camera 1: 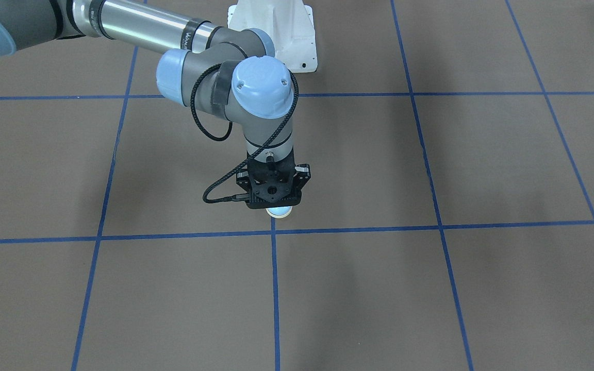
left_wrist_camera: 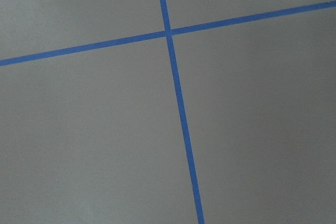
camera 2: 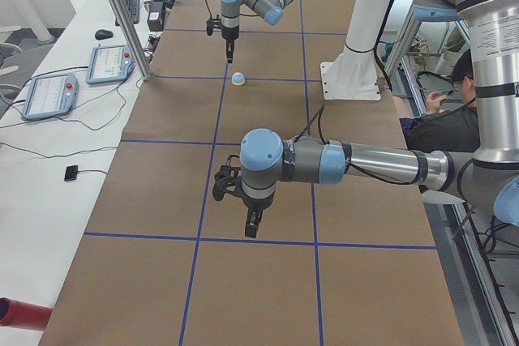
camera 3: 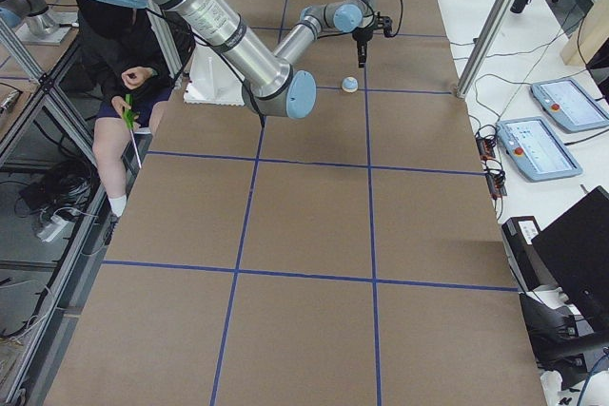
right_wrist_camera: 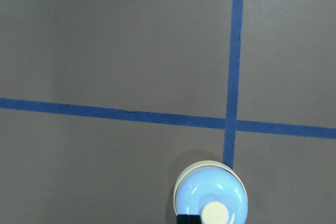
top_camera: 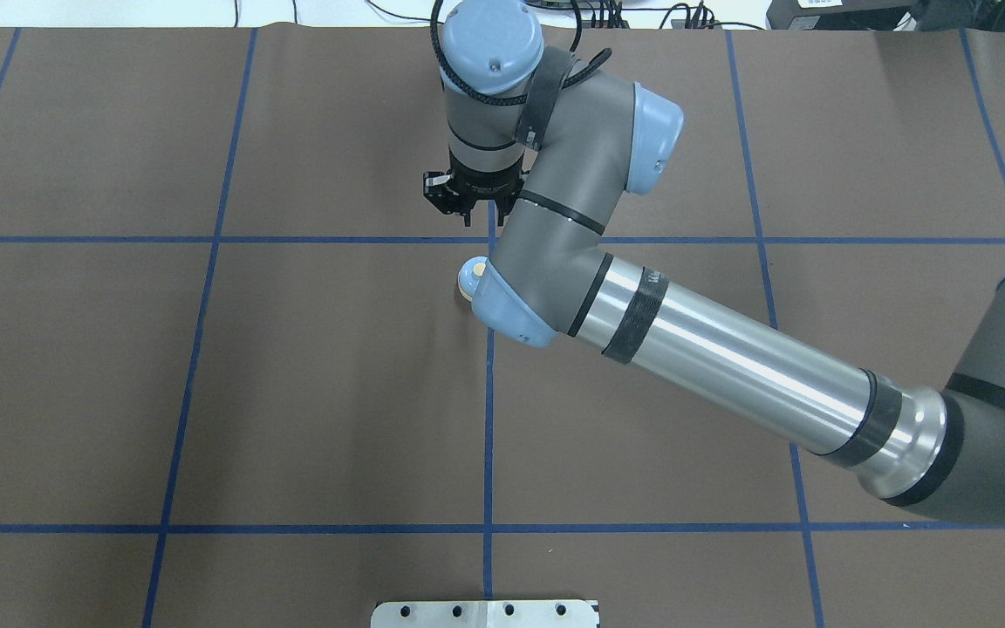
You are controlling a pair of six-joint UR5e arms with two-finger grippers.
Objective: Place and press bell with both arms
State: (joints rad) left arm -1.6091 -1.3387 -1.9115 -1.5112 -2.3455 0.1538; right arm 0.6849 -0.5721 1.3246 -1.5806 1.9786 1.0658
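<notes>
The bell (top_camera: 470, 277), light-blue with a cream base and button, stands on the brown table by a blue tape crossing. The right arm's elbow cap half hides it in the overhead view. It also shows in the front view (camera 1: 279, 211), the left side view (camera 2: 238, 79) and the right wrist view (right_wrist_camera: 210, 196). My right gripper (top_camera: 470, 212) hangs above the bell, apart from it, jaws slightly open and empty; a black fingertip (right_wrist_camera: 187, 218) shows over the bell's edge. My left gripper (camera 2: 251, 222) points down over bare table, far from the bell; I cannot tell if it is open.
Blue tape lines (top_camera: 488, 392) split the brown table into squares. The white pedestal (camera 1: 276, 31) stands at the robot's side of the table. Tablets (camera 2: 49, 95) and cables lie on a side bench. A seated person (camera 3: 124, 73) is beside the table.
</notes>
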